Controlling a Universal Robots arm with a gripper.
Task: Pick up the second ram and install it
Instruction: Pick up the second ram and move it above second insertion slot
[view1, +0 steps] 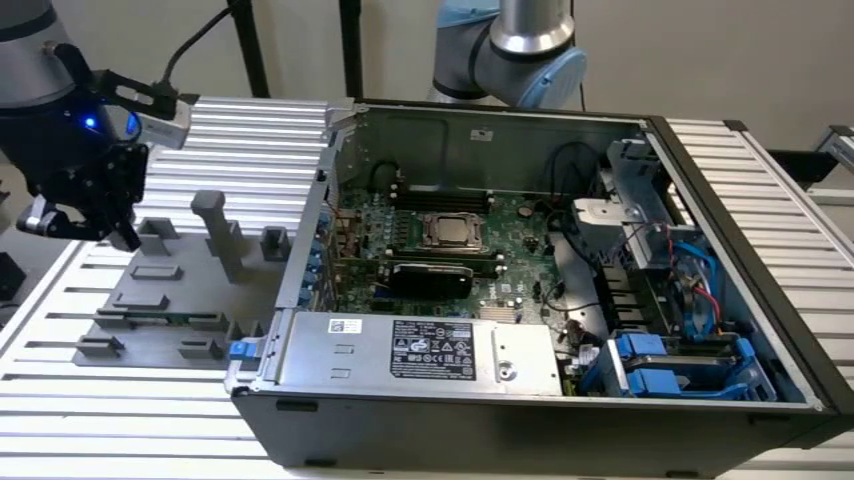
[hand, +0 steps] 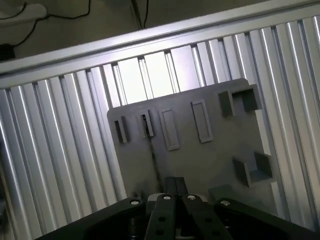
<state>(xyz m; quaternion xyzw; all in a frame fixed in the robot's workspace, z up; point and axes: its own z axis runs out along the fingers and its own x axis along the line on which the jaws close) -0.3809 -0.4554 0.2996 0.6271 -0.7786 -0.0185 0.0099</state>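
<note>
The second ram (view1: 160, 320) is a thin green stick standing on edge in a slot near the front of the grey holder plate (view1: 174, 295), at the exterior view's left. In the wrist view the ram (hand: 153, 155) is a thin dark line running across the holder plate (hand: 200, 160). My gripper (view1: 83, 232) hangs above the plate's front-left part, near the stick. In the wrist view the gripper (hand: 175, 186) has its two dark fingers pressed together with nothing between them. The green motherboard (view1: 441, 235) lies inside the open computer case (view1: 534, 400).
The holder plate carries several grey blocks and a tall post (view1: 211, 225). The ribbed aluminium table (view1: 240, 130) surrounds the plate and the case. A silver power supply (view1: 414, 350), cables and blue drive bays (view1: 667, 365) crowd the case's front and right side.
</note>
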